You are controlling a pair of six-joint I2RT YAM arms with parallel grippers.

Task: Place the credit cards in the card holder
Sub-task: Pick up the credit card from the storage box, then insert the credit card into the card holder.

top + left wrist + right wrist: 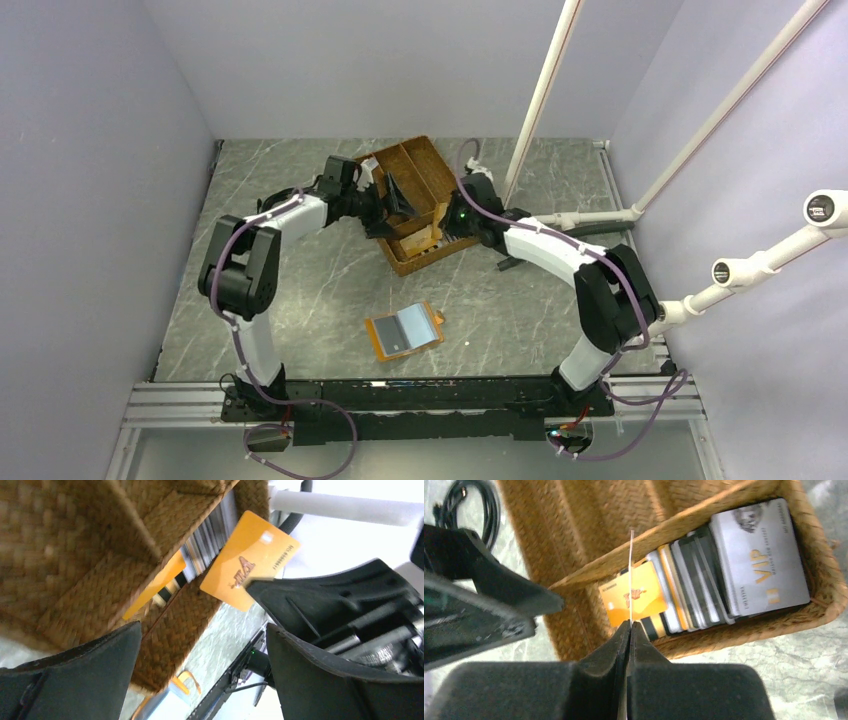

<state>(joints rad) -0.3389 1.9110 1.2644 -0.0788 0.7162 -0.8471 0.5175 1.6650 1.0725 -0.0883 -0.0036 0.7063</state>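
While the right gripper is pinching an orange card, its fingers are pressing flat together with only that thin sheet between them. From the right wrist the card is showing edge-on, as a pale upright line in the middle of the frame, gripped at its lower end. From the left wrist its printed face is showing tilted in the upper centre, one corner hidden by the right gripper's black finger.

Behind the card the wicker tray is filling the frame. In its narrow compartment the other cards are standing packed on edge, with a silver card leaning at the right end. Whether the held card is touching them I cannot tell.

The left gripper is hovering over the tray's left side, close to the right gripper. Its fingers are spreading wide in the bottom corners of its own view, holding nothing.

Well apart from both, in the lower centre of the top view, the holder is lying open on the table.
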